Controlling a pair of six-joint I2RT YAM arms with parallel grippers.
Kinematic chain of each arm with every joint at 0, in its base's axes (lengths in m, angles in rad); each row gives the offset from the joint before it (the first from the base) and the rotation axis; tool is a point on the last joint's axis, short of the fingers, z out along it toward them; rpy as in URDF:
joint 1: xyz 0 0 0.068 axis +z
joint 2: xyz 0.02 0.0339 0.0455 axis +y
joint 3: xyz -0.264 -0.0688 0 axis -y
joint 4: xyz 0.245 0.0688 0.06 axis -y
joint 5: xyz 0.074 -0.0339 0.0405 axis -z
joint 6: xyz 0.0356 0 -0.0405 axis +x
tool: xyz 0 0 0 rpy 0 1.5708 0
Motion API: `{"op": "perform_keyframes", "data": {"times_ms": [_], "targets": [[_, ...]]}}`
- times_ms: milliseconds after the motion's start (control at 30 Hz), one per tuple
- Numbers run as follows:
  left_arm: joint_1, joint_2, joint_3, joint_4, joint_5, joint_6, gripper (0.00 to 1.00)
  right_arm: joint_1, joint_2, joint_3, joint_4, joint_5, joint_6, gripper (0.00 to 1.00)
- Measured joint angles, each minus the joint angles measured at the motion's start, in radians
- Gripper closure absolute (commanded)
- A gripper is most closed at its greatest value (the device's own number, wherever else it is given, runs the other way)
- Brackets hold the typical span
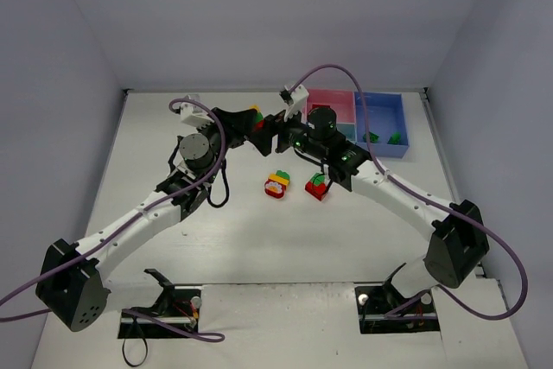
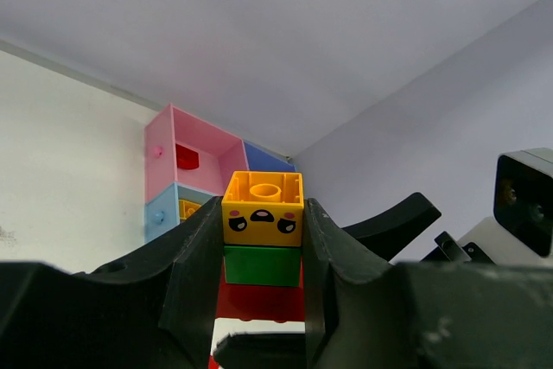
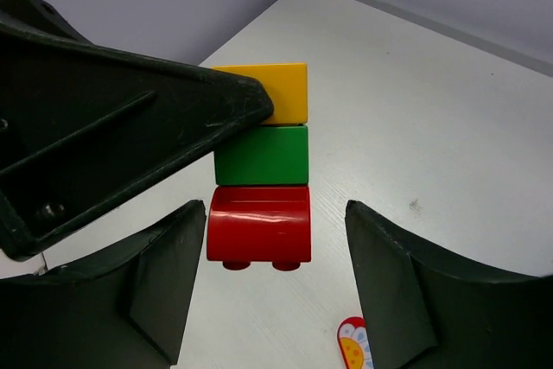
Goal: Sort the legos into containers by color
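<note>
— Where's the stack (image 2: 262, 252)?
— Yellow brick (image 3: 281, 92), green brick (image 3: 262, 155) and red brick (image 3: 258, 224), joined, are held above the table (image 1: 216, 239), left of the pink tray (image 1: 333, 101). Two clumps (image 1: 277, 185) lie nearer the bases.
— Grippers?
— The left gripper (image 2: 262, 239) clamps the yellow-green end. The right gripper (image 3: 275, 239) is spread wide, flanking the red brick.

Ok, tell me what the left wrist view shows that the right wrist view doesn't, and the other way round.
Left wrist only: the face printed on the yellow brick, and the pink tray with a red piece in it. Right wrist only: the right gripper open, fingers either side of the stack's red bottom brick, not touching. Both: the yellow-green-red stack clamped in the left gripper.
</note>
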Motion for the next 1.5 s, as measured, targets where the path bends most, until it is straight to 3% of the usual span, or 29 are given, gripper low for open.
{"op": "perform_keyframes", "data": {"times_ms": [200,300,433,833,1200,1367,1500], "targets": [[-0.008,0.0,0.0,0.0,0.003,0.002,1.0,0.0,0.008,0.001,0.0,0.027,-0.006,0.62],[-0.009,0.003,0.0,-0.001,-0.002,0.011,1.0,0.011,0.008,0.001,0.0,0.041,-0.018,0.84],[-0.01,0.003,0.0,0.002,-0.004,0.017,1.0,0.013,0.008,0.001,0.0,0.052,-0.024,1.0],[-0.03,0.044,0.0,-0.018,0.013,0.027,1.0,0.011,-0.053,-0.146,0.073,0.089,-0.047,1.0],[-0.014,0.064,0.0,0.029,-0.043,0.045,1.0,0.0,-0.089,-0.264,-0.033,0.144,-0.1,1.0],[-0.013,0.061,-0.001,0.028,-0.043,0.049,1.0,-0.143,-0.057,-0.231,-0.049,0.182,-0.105,1.0],[-0.009,0.016,-0.045,0.016,-0.042,0.05,1.0,-0.303,0.073,-0.096,-0.058,0.245,-0.114,1.0]]}}
